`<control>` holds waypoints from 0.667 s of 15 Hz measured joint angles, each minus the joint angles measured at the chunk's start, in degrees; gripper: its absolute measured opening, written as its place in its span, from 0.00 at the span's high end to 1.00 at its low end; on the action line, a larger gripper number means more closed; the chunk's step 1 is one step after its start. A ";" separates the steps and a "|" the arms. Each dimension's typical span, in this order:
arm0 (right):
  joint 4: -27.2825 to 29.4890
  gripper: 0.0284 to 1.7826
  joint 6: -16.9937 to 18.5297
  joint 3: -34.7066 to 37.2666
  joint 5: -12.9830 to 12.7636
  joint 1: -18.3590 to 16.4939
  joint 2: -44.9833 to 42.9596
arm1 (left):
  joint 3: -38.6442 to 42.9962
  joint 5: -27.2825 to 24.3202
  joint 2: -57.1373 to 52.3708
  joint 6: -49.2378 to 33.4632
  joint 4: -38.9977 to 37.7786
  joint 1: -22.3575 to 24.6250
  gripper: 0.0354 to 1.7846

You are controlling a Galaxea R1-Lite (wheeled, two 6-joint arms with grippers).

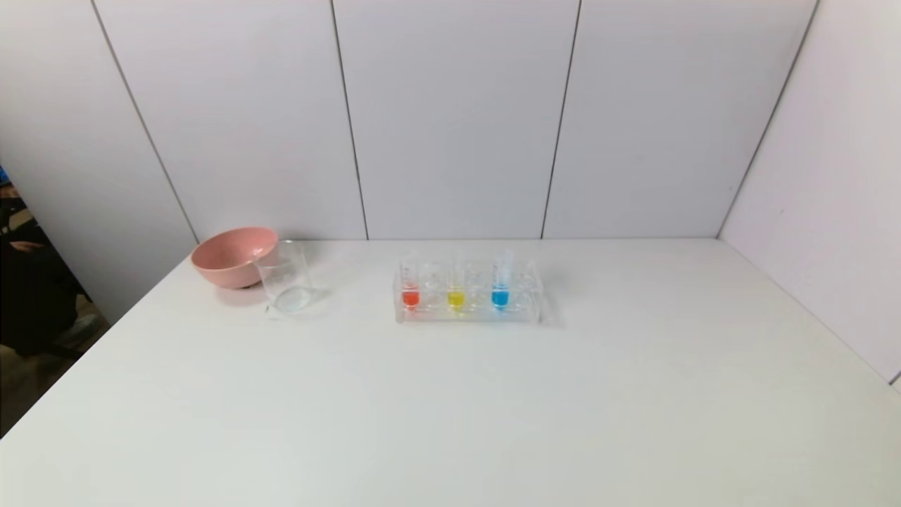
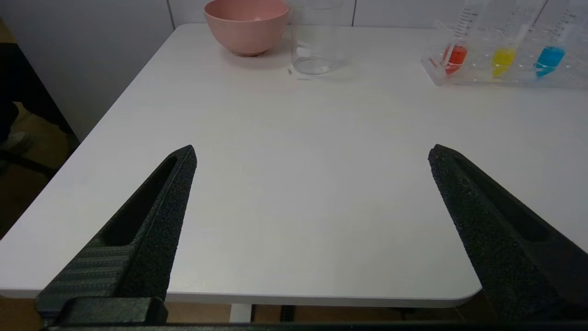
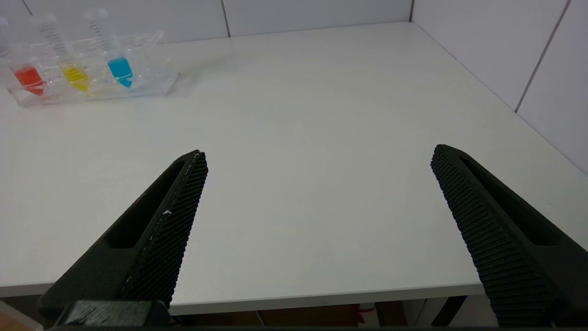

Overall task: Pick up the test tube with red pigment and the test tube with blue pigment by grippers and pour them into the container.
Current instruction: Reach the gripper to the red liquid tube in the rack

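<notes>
The red test tube (image 1: 411, 287) and the blue test tube (image 1: 500, 287) stand upright in a clear rack (image 1: 468, 315) at the table's middle back, with a yellow tube between them. The clear beaker (image 1: 285, 277) stands empty to the rack's left. Both grippers are out of the head view. My left gripper (image 2: 312, 154) is open and empty over the table's near edge; its view shows the red tube (image 2: 455, 56), blue tube (image 2: 549, 59) and beaker (image 2: 316, 39) far off. My right gripper (image 3: 319, 154) is open and empty at the near edge, with the blue tube (image 3: 120, 69) and red tube (image 3: 29, 78) far off.
A pink bowl (image 1: 233, 256) sits just behind and left of the beaker, also in the left wrist view (image 2: 247, 24). A yellow tube (image 1: 455, 289) stands in the rack's middle. White wall panels close the back and right side. The table (image 1: 450, 422) ends at the left with floor beyond.
</notes>
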 joint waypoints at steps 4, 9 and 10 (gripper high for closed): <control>0.00 0.00 0.04 0.00 0.00 0.00 0.00 | -8.59 -4.02 13.14 -2.76 -2.22 -1.13 0.01; 0.00 0.00 0.01 0.00 0.00 0.00 0.00 | -14.74 -13.97 35.78 -6.14 -12.36 -1.71 0.01; 0.00 0.00 0.01 0.00 0.00 0.00 0.00 | -15.87 -16.45 40.35 -6.29 -14.34 -1.77 0.01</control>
